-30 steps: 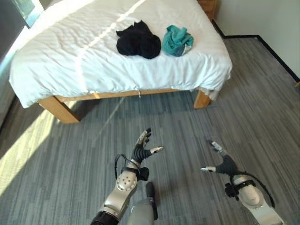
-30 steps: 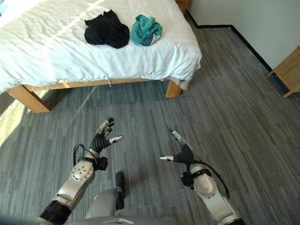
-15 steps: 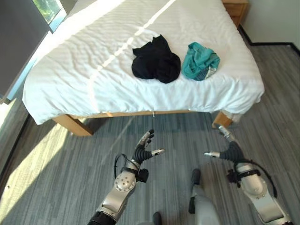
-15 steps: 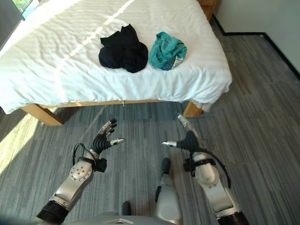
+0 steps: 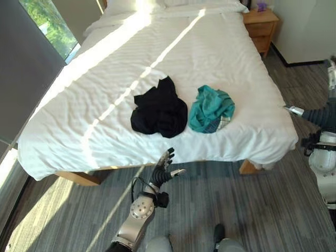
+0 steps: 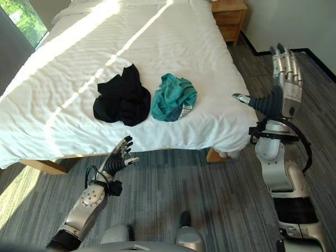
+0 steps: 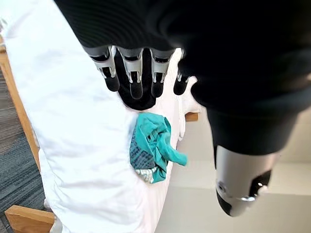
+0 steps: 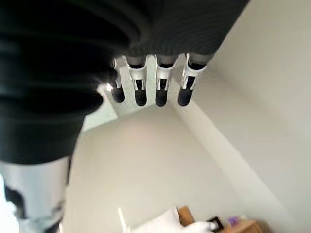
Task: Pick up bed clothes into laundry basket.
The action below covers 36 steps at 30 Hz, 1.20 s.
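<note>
Bed (image 5: 105, 89) with white cover on a wooden frame, filling the upper and centre frame. A crumpled black garment (image 5: 159, 108) lies at centre near the foot edge, with a teal garment (image 5: 211, 108) just beside it to the right.

Left hand (image 6: 119, 157) low, fingers spread; right hand (image 6: 282, 86) raised high, fingers straight.

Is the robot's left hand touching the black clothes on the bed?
Apart. In the right eye view the left hand hangs open over the floor in front of the bed, with white sheet showing between it and the black clothes.
</note>
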### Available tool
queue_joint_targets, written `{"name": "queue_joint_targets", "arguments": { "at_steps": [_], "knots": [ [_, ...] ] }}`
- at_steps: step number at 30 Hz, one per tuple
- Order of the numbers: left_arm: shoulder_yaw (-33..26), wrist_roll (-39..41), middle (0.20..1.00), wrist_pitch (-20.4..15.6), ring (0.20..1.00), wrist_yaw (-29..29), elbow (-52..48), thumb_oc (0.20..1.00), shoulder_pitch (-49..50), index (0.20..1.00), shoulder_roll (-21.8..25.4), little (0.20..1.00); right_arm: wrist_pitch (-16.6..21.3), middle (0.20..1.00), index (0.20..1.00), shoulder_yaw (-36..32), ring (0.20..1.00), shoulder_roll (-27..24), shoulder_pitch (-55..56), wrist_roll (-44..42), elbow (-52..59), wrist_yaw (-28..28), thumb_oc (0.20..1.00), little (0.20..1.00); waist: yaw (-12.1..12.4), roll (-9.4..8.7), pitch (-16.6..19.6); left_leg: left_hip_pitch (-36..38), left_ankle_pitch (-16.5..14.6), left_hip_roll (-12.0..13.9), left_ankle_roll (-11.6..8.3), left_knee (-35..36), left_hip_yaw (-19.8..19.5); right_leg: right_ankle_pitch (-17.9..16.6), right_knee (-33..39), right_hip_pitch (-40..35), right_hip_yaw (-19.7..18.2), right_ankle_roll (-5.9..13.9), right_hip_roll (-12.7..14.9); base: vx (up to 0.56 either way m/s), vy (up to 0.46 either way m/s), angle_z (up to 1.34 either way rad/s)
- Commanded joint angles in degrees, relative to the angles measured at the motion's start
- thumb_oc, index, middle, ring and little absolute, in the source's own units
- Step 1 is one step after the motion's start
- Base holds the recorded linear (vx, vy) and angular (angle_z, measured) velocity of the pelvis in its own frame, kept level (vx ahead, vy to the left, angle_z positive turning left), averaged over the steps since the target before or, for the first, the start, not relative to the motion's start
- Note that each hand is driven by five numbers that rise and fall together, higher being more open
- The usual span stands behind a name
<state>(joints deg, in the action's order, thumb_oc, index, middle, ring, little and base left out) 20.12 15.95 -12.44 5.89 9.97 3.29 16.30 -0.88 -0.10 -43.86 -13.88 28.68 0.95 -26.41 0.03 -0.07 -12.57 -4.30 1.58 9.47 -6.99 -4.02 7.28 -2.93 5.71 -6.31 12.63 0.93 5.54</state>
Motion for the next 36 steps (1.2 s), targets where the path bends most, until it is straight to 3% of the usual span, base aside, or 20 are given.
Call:
{"name": "queue_joint_targets", "arguments": {
  "at_steps": [1,7,12,14,21,22,23,24,26,27,28,30,32,33,35,36],
  "knots": [
    [0.72,2.44,1.000,-1.76,1.000,-0.18,-2.96,1.000,1.14,1.000,1.77,1.000,-0.31,1.000,1.000,0.30,1.000,-4.45,-4.71,-1.40,-4.61,0.78,1.000,1.000,3.20,-0.25,0.81,4.15,1.66,0.30,-0.29,3.47,-0.29,5.62,-0.71,-2.58,-0.80,7.38,3.17,0.27,-0.005,0.06],
    [2.01,3.59,1.000,-0.49,1.000,-3.30,0.08,1.000,4.73,1.000,3.60,1.000,-2.16,1.000,1.000,10.21,1.000,-3.54,-16.43,-4.52,-24.56,1.32,1.000,1.000,6.28,-0.96,2.83,9.17,1.33,-1.51,-0.07,9.02,-1.04,5.62,-0.71,-3.83,-0.53,7.45,2.72,0.20,0.000,0.26],
    [3.84,4.82,1.000,0.14,1.000,-2.81,4.72,1.000,3.36,1.000,3.98,1.000,-2.75,1.000,1.000,20.88,1.000,-1.48,-32.72,-9.22,-43.01,0.50,1.000,1.000,7.81,-0.98,1.54,6.31,1.63,-1.54,-0.26,9.02,-0.87,4.84,-0.71,-0.51,-0.31,8.24,3.19,-0.03,0.002,0.04],
    [5.50,5.37,1.000,-0.02,1.000,-2.26,6.49,1.000,1.26,1.000,4.33,1.000,-3.66,1.000,1.000,24.59,1.000,-0.36,-39.17,-10.53,-53.04,-0.37,1.000,1.000,8.72,-0.35,-0.52,2.32,2.22,-1.52,-0.85,9.02,-1.48,3.90,-0.71,3.65,0.52,8.79,3.73,-0.19,0.008,0.02],
    [6.21,6.08,1.000,-0.85,1.000,0.10,15.81,1.000,-4.02,1.000,1.52,1.000,-2.48,1.000,1.000,27.35,1.000,2.26,-46.06,-16.41,-65.48,0.16,1.000,1.000,9.05,0.84,-2.80,-6.03,4.05,-1.87,-1.88,9.02,-2.62,2.04,-0.71,11.68,0.60,9.33,4.42,-0.10,0.013,0.13],
    [4.20,8.23,1.000,-0.62,1.000,1.29,20.80,1.000,-5.21,1.000,-0.32,1.000,-1.83,1.000,1.000,26.01,1.000,3.97,-44.36,-20.78,-69.04,1.70,1.000,1.000,9.23,1.24,-3.26,-7.56,4.47,-1.83,-2.25,9.02,-2.73,1.83,-0.71,12.85,0.53,9.59,4.87,-0.01,0.030,0.10],
    [2.25,8.75,1.000,-0.90,1.000,2.37,22.62,1.000,-5.91,1.000,-0.59,1.000,-1.52,0.313,0.313,26.30,0.313,4.85,-43.24,-21.86,-70.14,2.83,0.313,0.313,9.33,1.49,-3.31,-8.18,4.56,-1.82,-2.35,9.02,-2.74,1.89,-0.71,13.18,0.52,9.65,4.96,0.00,0.036,0.06],
    [0.25,8.50,1.000,-1.09,1.000,3.55,23.94,1.000,-6.47,1.000,-0.54,1.000,-1.22,0.200,0.200,26.32,0.200,5.63,-41.85,-22.41,-70.19,3.60,0.200,0.200,9.24,1.58,-3.22,-8.39,4.57,-1.77,-2.39,9.02,-2.76,2.02,-0.71,13.12,0.61,9.66,5.05,0.04,0.042,0.05],
    [-5.13,6.13,1.000,-1.60,1.000,7.23,25.79,1.000,-8.14,1.000,0.83,1.000,-0.31,0.200,0.200,23.97,0.200,8.27,-35.38,-24.81,-66.88,4.07,0.200,0.200,8.67,1.73,-2.79,-7.89,4.26,-1.84,-2.27,9.02,-2.61,2.28,-0.71,12.37,0.57,9.67,5.23,0.07,0.040,0.03],
    [-5.08,6.07,1.000,-1.61,1.000,7.27,25.82,1.000,-8.09,1.000,0.93,1.000,-0.43,0.200,0.200,23.78,0.200,8.32,-35.07,-24.77,-66.60,4.04,0.200,0.200,8.70,1.60,-2.80,-7.78,4.23,-1.88,-2.27,9.02,-2.61,2.33,-0.71,12.26,0.59,9.68,5.26,0.15,0.048,0.05],
    [-11.25,2.88,1.000,-1.88,1.000,11.66,24.17,1.000,-11.84,1.000,3.49,1.000,1.09,0.200,0.200,19.26,0.200,12.48,-22.78,-27.14,-58.91,3.49,0.200,0.200,7.53,1.50,-2.35,-5.99,3.09,-2.11,-2.04,9.02,-2.15,2.78,-0.71,10.49,0.70,9.83,5.65,0.18,0.041,0.07],
    [-15.08,-0.47,1.000,-2.81,1.000,15.20,20.98,1.000,-17.12,1.000,7.28,1.000,1.61,0.200,0.200,15.97,0.200,14.54,-11.18,-25.55,-53.62,4.56,0.200,0.200,6.12,0.58,-1.22,-4.66,2.23,-2.58,-1.58,9.02,-1.81,2.52,-0.71,9.23,0.75,10.17,6.24,0.20,0.036,0.29],
    [-14.20,-8.83,1.000,-1.45,1.000,18.32,19.72,1.000,-25.54,1.000,12.90,1.000,2.50,0.200,0.200,15.16,0.200,16.93,0.37,-23.93,-51.47,8.64,0.200,0.200,3.10,-0.88,0.04,-1.97,0.31,-3.06,-0.76,9.02,-0.49,2.19,-0.71,7.76,0.18,11.05,7.05,0.18,0.051,0.05],
    [-14.09,-8.85,1.000,-1.45,1.000,18.36,19.79,1.000,-25.68,1.000,12.92,1.000,2.47,0.200,0.200,15.03,0.200,16.96,0.42,-23.90,-51.39,8.65,0.200,0.200,3.21,-0.96,0.05,-2.18,0.61,-3.12,-0.69,9.02,-0.47,1.92,-0.71,7.99,0.12,11.04,7.11,0.13,0.085,-0.10],
    [-10.52,-16.47,1.000,0.71,1.000,20.25,19.12,1.000,-34.41,1.000,16.62,1.000,2.44,0.200,0.200,17.58,0.200,18.95,7.75,-19.34,-57.16,11.30,0.200,0.200,0.70,-2.15,0.48,-0.47,-1.14,-3.81,0.35,9.02,1.48,1.03,-0.71,7.64,-1.06,12.15,7.91,0.11,0.103,-0.18],
    [-8.57,-18.83,1.000,1.57,1.000,20.74,18.66,1.000,-37.55,1.000,16.34,1.000,1.93,0.200,0.200,18.32,0.200,20.11,10.33,-17.92,-60.61,11.95,0.200,0.200,-0.37,-2.50,0.59,-0.12,-1.68,-4.14,0.63,9.02,2.14,0.54,-0.71,7.73,-1.47,12.50,8.29,0.08,0.108,-0.38]
  ]
}}
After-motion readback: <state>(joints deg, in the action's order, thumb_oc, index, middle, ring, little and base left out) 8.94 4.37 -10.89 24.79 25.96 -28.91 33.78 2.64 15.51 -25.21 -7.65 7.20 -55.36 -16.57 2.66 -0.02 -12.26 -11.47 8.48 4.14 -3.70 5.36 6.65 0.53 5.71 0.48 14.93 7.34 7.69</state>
